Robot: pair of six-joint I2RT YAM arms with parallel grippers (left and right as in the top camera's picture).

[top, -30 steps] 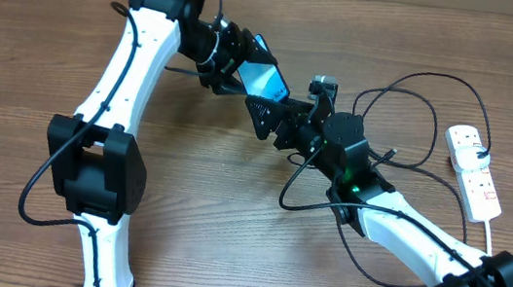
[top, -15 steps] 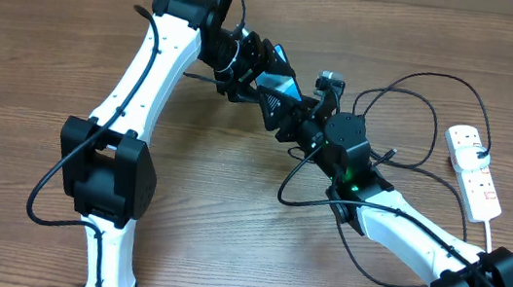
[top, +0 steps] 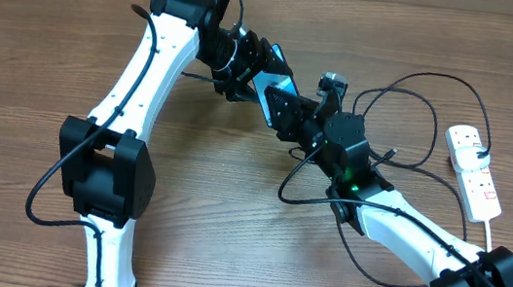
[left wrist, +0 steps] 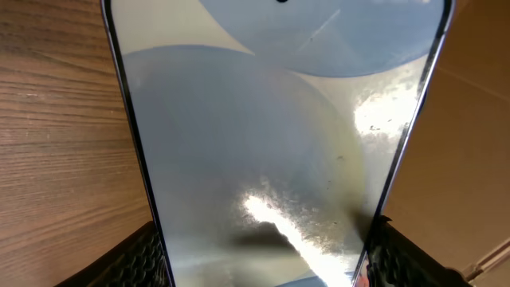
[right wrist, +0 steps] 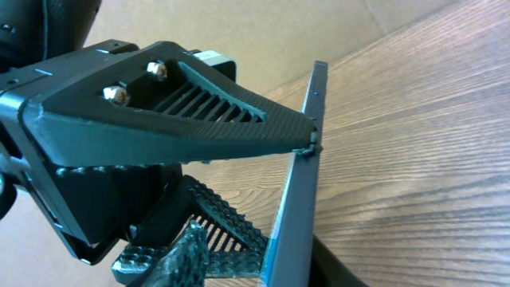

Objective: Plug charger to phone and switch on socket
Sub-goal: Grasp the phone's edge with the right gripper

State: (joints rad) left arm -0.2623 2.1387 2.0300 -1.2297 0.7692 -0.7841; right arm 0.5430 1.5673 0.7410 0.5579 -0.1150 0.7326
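Overhead, the left gripper has brought the phone up to the right gripper, the charger looping toward the socket. Left wrist: fingers clench the phone; hold it rigid. Right wrist: a fingertip touches the phone's edge, grip state indeterminate; align squarely before pushing.

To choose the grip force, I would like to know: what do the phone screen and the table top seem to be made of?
The screen of the phone looks like smooth, glossy glass: it mirrors bright patches of light and shows faint smudges. The table looks like wood or wood-pattern laminate with a matte finish: brown grain lines run across it. Which of the two it is cannot be told.
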